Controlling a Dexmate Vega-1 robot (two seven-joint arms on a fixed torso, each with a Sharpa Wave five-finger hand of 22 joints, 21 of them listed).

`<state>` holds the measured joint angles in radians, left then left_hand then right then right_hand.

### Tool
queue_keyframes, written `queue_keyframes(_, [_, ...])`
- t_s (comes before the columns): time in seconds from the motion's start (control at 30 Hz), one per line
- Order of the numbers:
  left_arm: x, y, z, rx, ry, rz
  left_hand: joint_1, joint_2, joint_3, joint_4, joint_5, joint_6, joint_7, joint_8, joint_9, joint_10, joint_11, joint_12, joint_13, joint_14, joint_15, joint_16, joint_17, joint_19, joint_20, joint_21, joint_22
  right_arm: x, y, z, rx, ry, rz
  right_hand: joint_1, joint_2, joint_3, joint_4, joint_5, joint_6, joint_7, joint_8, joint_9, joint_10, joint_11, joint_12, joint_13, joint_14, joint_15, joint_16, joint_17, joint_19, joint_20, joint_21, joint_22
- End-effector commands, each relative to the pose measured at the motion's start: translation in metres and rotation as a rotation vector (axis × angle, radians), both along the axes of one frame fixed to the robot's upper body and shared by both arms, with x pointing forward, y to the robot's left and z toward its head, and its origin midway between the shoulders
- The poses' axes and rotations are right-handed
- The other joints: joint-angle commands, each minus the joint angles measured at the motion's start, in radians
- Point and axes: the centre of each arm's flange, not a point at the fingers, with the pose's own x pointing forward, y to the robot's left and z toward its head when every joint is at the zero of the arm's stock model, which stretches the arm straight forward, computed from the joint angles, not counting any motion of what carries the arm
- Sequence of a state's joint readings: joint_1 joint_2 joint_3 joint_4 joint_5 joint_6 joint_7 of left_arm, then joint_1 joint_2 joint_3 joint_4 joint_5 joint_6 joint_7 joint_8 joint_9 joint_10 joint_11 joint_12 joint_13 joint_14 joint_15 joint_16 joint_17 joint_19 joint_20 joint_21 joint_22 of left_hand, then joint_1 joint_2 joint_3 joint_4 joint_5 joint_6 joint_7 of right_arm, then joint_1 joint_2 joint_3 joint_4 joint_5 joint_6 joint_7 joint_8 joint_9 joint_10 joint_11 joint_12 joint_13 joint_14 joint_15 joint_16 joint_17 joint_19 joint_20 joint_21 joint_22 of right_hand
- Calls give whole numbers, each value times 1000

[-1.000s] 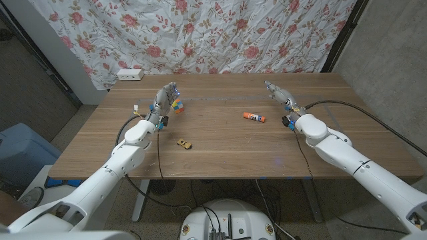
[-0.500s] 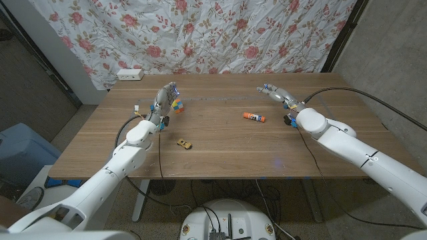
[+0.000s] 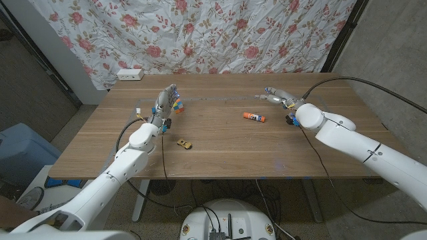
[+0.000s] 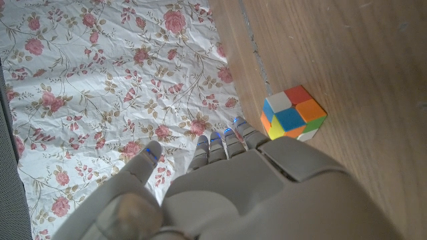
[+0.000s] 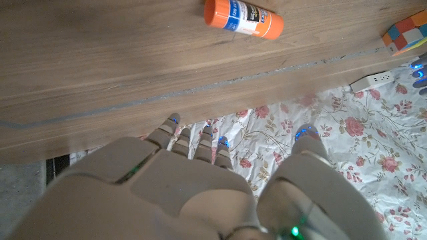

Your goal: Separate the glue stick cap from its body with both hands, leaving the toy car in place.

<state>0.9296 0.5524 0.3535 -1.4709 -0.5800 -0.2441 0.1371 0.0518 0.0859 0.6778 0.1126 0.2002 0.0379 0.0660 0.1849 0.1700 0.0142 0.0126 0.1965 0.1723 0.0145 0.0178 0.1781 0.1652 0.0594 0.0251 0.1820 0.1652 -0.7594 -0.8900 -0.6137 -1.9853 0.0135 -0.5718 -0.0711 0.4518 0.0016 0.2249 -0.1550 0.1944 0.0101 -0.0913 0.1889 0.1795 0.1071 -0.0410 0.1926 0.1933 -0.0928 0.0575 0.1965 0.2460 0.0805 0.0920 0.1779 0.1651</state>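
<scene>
The glue stick (image 3: 253, 117) (image 5: 243, 18), white with orange ends, lies capped on the table right of centre. My right hand (image 3: 277, 97) hovers a little behind and to the right of it, fingers apart, holding nothing. A small yellow toy car (image 3: 184, 143) sits on the near left part of the table. My left hand (image 3: 165, 102) stands at the back left with its fingers extended, empty, right beside a multicoloured cube (image 3: 176, 105) (image 4: 293, 113).
A white power strip (image 3: 129, 74) lies at the table's back left corner, below a floral cloth (image 3: 220, 33) hung behind the table. Cables trail from both arms over the table (image 3: 220, 157).
My right hand has swung left and slightly nearer, toward the glue stick. The left hand, glue stick and toy car have stayed put.
</scene>
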Motion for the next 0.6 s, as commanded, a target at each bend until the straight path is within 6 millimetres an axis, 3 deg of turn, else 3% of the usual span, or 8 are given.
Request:
queue_keyframes(0.03, [-1,-2,1,4,-2,-2,-8,75,10,2,2,9,1,7,5,7,-5,3,2,12,-2,7,2,7,-4,10,5,-7,9,5,-132,65,-103,31,-5,12,-16,-1,16,-12,14,4,27,0,14,6,11,16,12,-4,4,19,8,2])
queue_keyframes(0.27, [-3,-2,6,17,-8,-9,-10,74,12,1,2,13,-1,6,5,10,-5,3,2,16,-2,6,2,9,-6,11,5,-9,18,8,-189,102,-134,95,-9,39,-29,0,42,-11,26,6,62,19,26,11,38,30,23,-13,21,35,12,2])
queue_keyframes(0.6, [-4,-2,6,20,-6,-12,-11,74,14,1,2,17,-2,6,5,14,-5,3,2,19,-2,6,3,10,-6,11,5,-9,32,11,-262,152,-165,167,-38,60,-32,1,82,-25,42,10,112,19,41,19,71,41,35,-20,35,40,13,2])
